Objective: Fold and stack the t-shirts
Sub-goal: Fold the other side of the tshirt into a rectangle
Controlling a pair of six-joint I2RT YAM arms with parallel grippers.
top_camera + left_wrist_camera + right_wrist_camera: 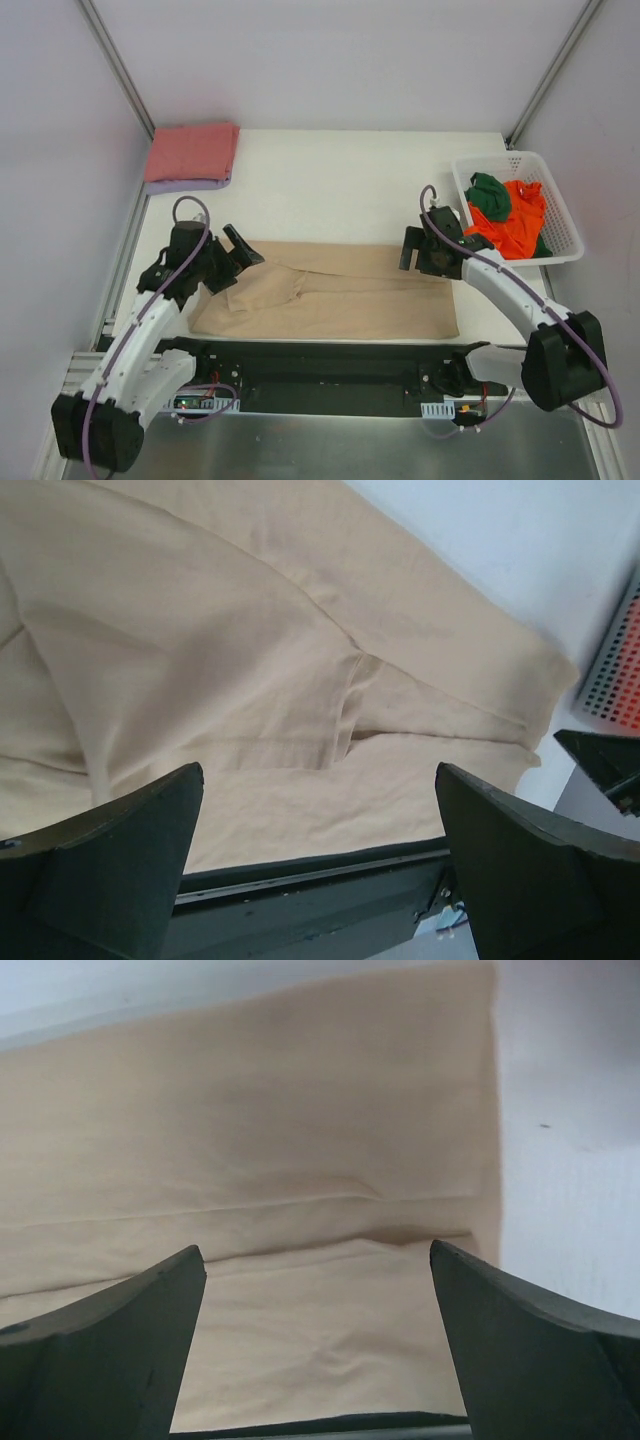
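While pink shirt (192, 152) sits folded on lavender shirt (190, 186) far-left, tan shirt (330, 295) lies mid-table, seemingly half-folded (sleeve in); orange shirt (517, 228), green shirt (488, 196) wait in basket (566, 216). Left gripper (238, 256), right gripper (408, 250) gape wide, empty, above its ends.

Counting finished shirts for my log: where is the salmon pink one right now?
In the top view, the salmon pink shirt lies folded at the far left corner of the table, on top of the lavender shirt, well beyond the left gripper.

white lattice basket (561, 208) | on white table (330, 178), far right side
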